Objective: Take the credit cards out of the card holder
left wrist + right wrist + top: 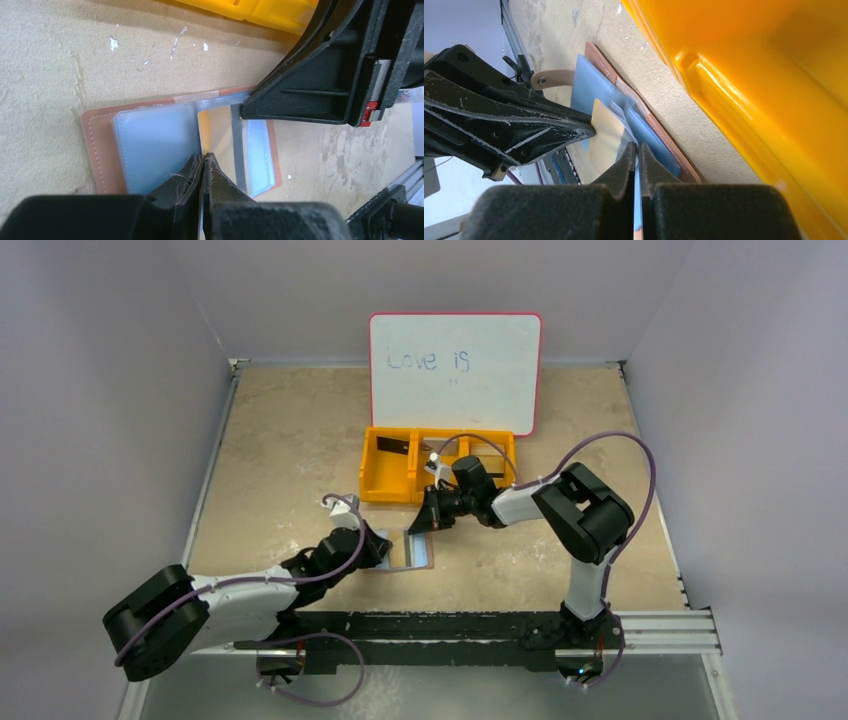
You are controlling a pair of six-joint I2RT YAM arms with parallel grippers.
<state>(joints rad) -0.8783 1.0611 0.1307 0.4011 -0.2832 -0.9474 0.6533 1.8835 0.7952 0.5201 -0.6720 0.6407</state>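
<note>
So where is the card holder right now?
Top view: the card holder lies open on the table, left of centre, between the orange tray and the arm bases, with the left fingers and right fingers both at it.

Left arm (240, 590) extends from the lower left of the overhead view toward centre. Left gripper (375, 548) sits low, fingers pressed together. Right arm (585, 520) folds at centre right, forearm running leftward. Right gripper (425, 520) tilts down, fingers apparently fully closed.
</note>
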